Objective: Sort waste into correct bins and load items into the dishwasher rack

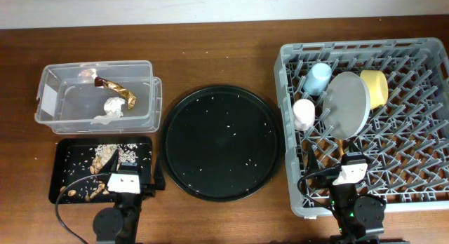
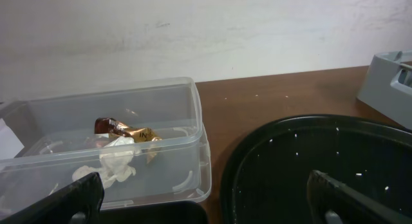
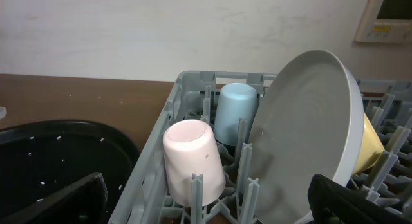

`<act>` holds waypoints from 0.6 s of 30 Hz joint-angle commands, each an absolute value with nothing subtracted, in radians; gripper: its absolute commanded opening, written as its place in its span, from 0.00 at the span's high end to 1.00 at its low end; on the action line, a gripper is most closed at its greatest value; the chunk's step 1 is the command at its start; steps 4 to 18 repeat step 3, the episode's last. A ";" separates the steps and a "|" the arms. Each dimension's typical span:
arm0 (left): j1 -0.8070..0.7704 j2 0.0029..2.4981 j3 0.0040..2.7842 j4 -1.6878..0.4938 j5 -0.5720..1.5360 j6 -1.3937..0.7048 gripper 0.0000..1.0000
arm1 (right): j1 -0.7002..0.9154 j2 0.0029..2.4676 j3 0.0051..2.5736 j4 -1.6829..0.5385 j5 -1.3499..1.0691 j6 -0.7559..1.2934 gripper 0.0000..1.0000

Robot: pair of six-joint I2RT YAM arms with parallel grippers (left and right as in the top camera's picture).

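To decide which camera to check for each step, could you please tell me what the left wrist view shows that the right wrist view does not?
Only the left wrist view shows the clear tub, holding the brown-gold wrapper and the white tissue. Only the right wrist view shows the pink cup, light blue cup, plate and yellow bowl. Both show the round black tray and part of the dishwasher rack.

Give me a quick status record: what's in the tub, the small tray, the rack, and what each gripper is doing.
clear tub: brown-gold wrapper, white tissue
small black tray: food scraps
dishwasher rack: pink cup, blue cup, grey plate, yellow bowl
round black tray: scattered white crumbs
left gripper: open, holding nothing
right gripper: open, holding nothing
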State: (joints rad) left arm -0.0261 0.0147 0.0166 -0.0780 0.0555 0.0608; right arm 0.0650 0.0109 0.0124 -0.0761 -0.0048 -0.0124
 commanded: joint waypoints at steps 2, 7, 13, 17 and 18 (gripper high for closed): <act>-0.030 0.005 0.009 -0.076 0.060 0.076 0.00 | 0.059 0.004 0.006 -0.079 -0.007 -0.019 0.01; -0.030 0.005 0.009 -0.076 0.060 0.076 0.00 | 0.059 0.004 0.006 -0.079 -0.007 -0.019 0.02; -0.030 0.005 0.009 -0.076 0.060 0.076 0.00 | 0.059 0.004 0.006 -0.079 -0.007 -0.019 0.02; -0.030 0.005 0.009 -0.076 0.060 0.076 0.00 | 0.059 0.004 0.006 -0.079 -0.007 -0.019 0.02; -0.030 0.005 0.009 -0.076 0.060 0.076 0.00 | 0.059 0.004 0.006 -0.079 -0.007 -0.019 0.02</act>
